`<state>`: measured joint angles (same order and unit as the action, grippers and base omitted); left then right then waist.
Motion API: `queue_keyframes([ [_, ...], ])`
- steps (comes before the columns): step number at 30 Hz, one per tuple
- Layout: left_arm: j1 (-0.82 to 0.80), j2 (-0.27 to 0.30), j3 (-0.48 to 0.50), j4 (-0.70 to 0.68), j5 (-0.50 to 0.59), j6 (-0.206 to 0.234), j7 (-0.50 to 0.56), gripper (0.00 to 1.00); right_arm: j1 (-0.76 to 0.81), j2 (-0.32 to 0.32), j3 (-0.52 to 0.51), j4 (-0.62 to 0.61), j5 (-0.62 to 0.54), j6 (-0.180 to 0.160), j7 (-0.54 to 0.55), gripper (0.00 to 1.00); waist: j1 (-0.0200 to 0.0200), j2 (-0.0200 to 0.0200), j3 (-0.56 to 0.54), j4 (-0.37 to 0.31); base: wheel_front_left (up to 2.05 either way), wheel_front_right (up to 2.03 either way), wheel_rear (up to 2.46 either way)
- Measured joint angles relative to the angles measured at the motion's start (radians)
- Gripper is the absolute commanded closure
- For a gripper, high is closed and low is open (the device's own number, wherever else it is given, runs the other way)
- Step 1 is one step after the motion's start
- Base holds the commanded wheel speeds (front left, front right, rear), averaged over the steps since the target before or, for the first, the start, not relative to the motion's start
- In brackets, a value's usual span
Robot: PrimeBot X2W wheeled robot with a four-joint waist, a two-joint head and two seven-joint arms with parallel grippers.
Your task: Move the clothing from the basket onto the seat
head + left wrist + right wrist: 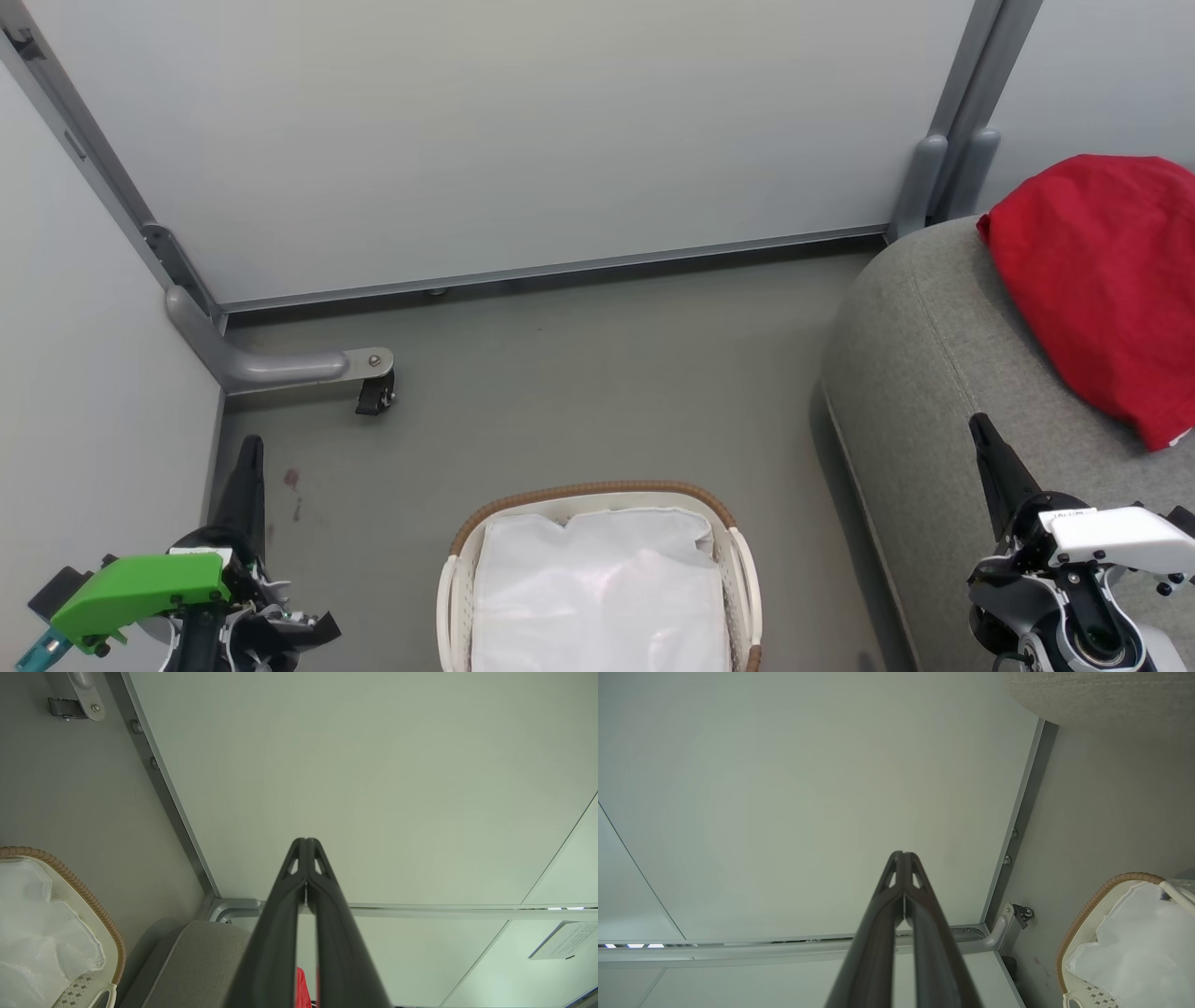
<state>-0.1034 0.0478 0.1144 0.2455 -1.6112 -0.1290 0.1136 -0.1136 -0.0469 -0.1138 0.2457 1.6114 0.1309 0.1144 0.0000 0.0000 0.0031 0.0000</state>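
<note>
Clothing [1097, 280], a red heap, lies on the seat [924, 373] at right of frame. Basket [597, 493], bottom centre: white liner [597, 597], no red seen. Left gripper [306, 844] and right gripper [903, 856]: jaws together, holding nothing. Task looks done.

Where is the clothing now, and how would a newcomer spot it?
Start at the grey sofa seat on the head view's right. On top of it, near the partition wall, lies the bright red clothing in a rumpled heap. Its red sets it apart from the white liner in the basket on the floor.
</note>
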Motion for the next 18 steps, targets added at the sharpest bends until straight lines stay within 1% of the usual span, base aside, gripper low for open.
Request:
queue_keyframes([
  [18,0.000,0.000,0.000,0.000,0.000,0.000,0.000,1.00,0.000,0.000,0.000,0.000,0.000,0.000,0.000,1.00,0.0000,0.0000,0.000,0.000,0.00,0.00,0.00],
])
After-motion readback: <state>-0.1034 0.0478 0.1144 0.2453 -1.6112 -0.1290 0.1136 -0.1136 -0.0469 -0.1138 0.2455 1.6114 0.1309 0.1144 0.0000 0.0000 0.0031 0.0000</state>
